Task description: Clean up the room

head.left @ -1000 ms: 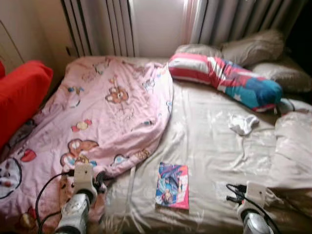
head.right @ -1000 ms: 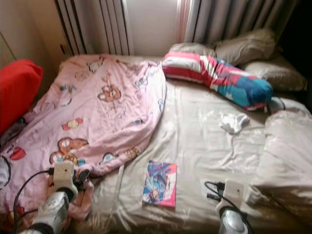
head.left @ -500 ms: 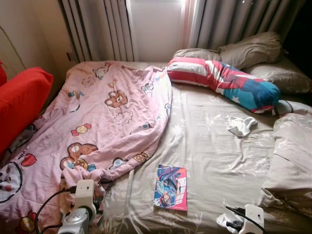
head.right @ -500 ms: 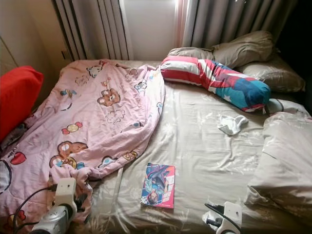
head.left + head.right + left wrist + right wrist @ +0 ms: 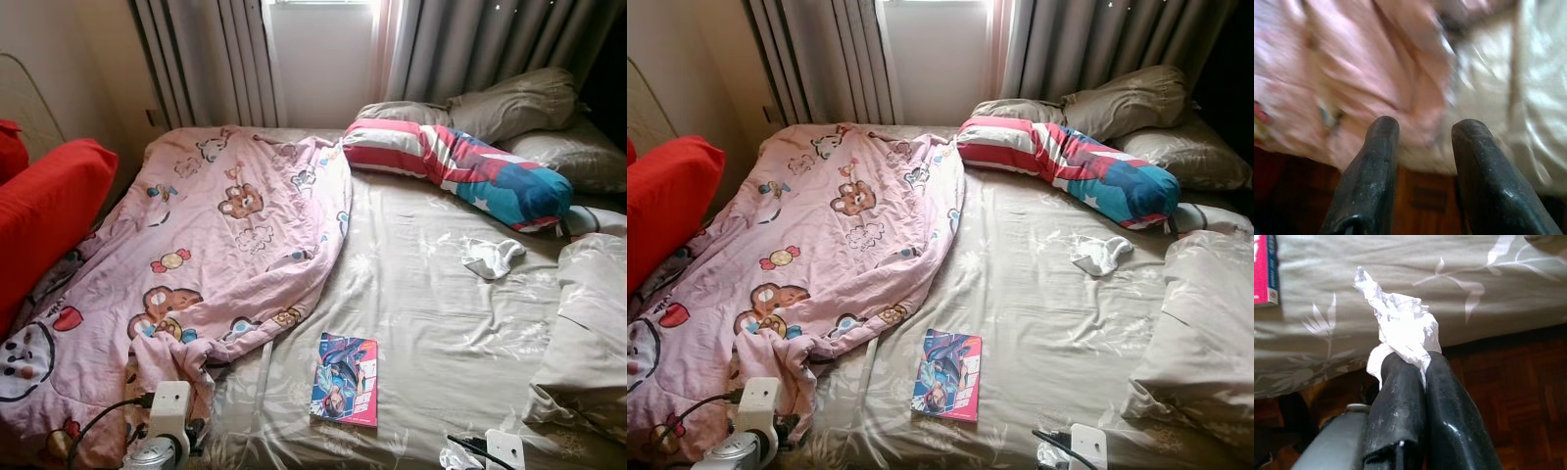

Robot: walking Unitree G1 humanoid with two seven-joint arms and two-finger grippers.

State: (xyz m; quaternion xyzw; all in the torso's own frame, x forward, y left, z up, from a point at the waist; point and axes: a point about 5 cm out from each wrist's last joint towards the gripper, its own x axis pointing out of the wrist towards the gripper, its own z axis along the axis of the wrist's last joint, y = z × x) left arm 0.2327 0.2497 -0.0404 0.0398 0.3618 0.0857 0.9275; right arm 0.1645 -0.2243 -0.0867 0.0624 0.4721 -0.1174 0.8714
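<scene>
My right gripper (image 5: 1410, 363) is shut on a crumpled white tissue (image 5: 1400, 320), held just off the near edge of the bed (image 5: 441, 323) above the wooden floor. That tissue (image 5: 1048, 456) also shows beside my right wrist at the bottom of the eye views. With nothing between its fingers, my left gripper (image 5: 1425, 128) is open, close to the bunched near corner of the pink cartoon blanket (image 5: 196, 255). A colourful book (image 5: 345, 378) lies on the beige sheet near the front edge. A small white cloth (image 5: 492, 257) lies further back on the right.
A striped bolster (image 5: 460, 166) and beige pillows (image 5: 509, 98) lie at the head by the curtains. A red cushion (image 5: 49, 215) stands at the left. A folded beige cover (image 5: 588, 333) lies at the right. Dark wooden floor (image 5: 1518, 396) runs along the bed's near edge.
Both arms have drawn back toward the bed's near edge and sit lower in view. The picture has shifted a little and sharpened. The tissue stays in the right gripper.
</scene>
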